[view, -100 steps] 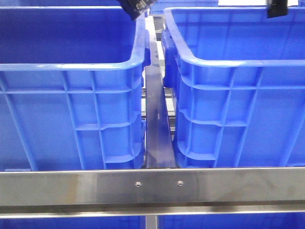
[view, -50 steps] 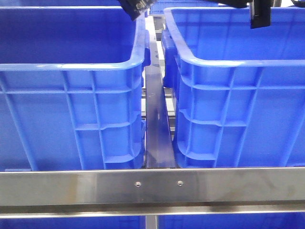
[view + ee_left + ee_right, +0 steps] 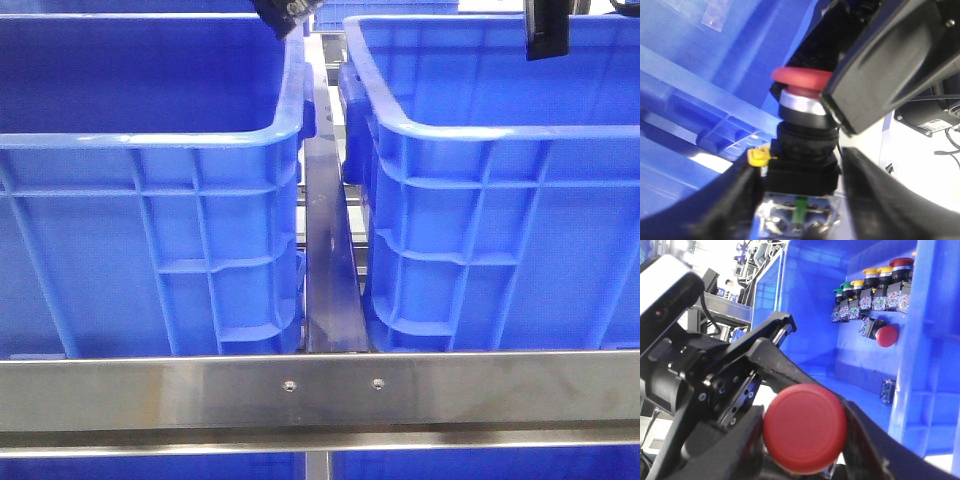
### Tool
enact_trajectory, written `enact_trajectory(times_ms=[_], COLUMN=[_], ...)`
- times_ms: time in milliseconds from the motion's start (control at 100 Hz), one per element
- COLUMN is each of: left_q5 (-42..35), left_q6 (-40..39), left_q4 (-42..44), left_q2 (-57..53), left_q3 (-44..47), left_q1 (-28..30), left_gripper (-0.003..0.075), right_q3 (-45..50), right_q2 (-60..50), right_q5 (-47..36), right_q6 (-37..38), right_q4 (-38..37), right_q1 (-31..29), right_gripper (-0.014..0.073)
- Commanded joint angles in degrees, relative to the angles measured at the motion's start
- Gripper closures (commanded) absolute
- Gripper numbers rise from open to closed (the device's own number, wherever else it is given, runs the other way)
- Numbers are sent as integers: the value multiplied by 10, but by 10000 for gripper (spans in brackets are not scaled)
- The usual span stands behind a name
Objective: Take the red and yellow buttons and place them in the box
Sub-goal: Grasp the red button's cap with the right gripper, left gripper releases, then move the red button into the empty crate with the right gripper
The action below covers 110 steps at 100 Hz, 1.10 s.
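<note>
— What are your arms holding right now?

— My right jaws (image 3: 805,440) are closed on a red button (image 3: 805,434): its round cap sits between the two fingers, facing the wrist camera. My left jaws (image 3: 797,210) grip another red-capped button (image 3: 802,107) by its black body, with the red cap and a silver collar above the fingers and a small yellow tab (image 3: 759,156) at its side.

— Where are the arms over the crates?

— In the front view my left gripper shows only as a dark tip at the top edge, above the inner rim of the left blue crate (image 3: 150,140). My right one hangs above the right blue crate (image 3: 480,135).

— Anything in that box?

— The right wrist view looks into a blue crate: a row of buttons (image 3: 875,290) with green, yellow and red caps stands against the far wall, one more red one (image 3: 886,335) lies just beside them, and a small clear-cased part (image 3: 887,390) rests apart on the floor.
</note>
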Motion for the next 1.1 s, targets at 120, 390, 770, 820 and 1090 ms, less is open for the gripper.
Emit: enact_trajectory(times_ms=[120,390,770,820,1090], left_q5=[-6,22,25,25,24], left_q6=[1,-2,-2,-2,-2], left_q4=[-39,-40,-40,-40,-40], left_q2=[-27,-27,-27,-27,-27], left_q3=[-18,-18,-18,-18,-18], left_q1=[-4,-4,-4,-4,-4], left_gripper=[164,164,164,164,164], right_q3=[-20,-20,-20,-20,-38], right_q2=[-13,-14,-14,-14,-14], right_q5=[22,45,119,105,-62], right_q6=[-10,-10,-42,-61,-174], right_q4=[48,30,17,13,-18], right_q1=[1,-39,-220,-240,-259], right_gripper=[331,331,331,331,331])
